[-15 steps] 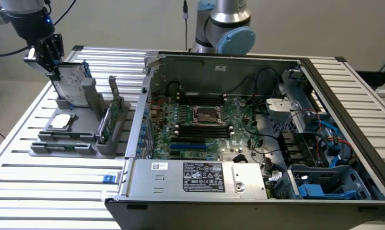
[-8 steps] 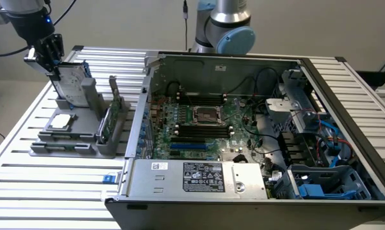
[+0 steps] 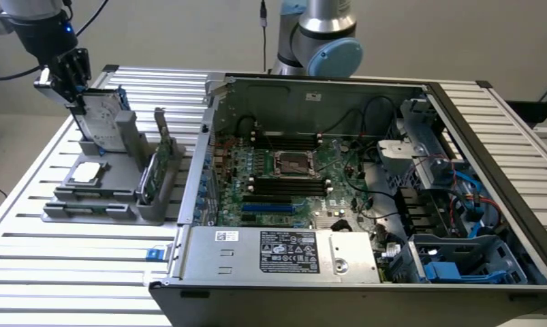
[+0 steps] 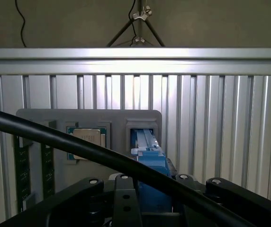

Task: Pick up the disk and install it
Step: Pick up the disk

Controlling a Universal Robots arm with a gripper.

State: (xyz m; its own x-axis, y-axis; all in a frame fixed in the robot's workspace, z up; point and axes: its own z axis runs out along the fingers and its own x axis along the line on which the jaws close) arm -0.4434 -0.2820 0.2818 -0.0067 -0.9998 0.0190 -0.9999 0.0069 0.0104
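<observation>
**Gripper clamped on the disk at the parts fixture**

I see the black two-finger gripper point(image 3: 73, 85) at the far end of the grey plastic parts fixture point(image 3: 110, 204). It is clenched on the upper edge of the disk point(image 3: 102, 119), a flat rectangular silver metal hard drive with a white label and a blue plastic frame. The disk stands on edge, leaning slightly, with its lower end down in the fixture's far slot. I cannot tell whether it is still fully seated there.

In the wrist view, the blue frame of the disk point(image 4: 149, 151) runs out of the fixture's open slot and straight in between the jaws. A thick black cable point(image 4: 78, 146) crosses in front of it.

In the square pocket next to that slot lies a small square silver processor chip point(image 3: 85, 172). A thin green circuit card point(image 3: 161, 153) stands upright along the fixture's long side, the side facing the computer.

The fixture rests on a slatted aluminium table point(image 3: 55, 266). Just beside the fixture, on the exterior view's right, the open grey metal computer case point(image 3: 310, 92) lies on its side. Its green motherboard point(image 3: 283, 177) is exposed.
</observation>
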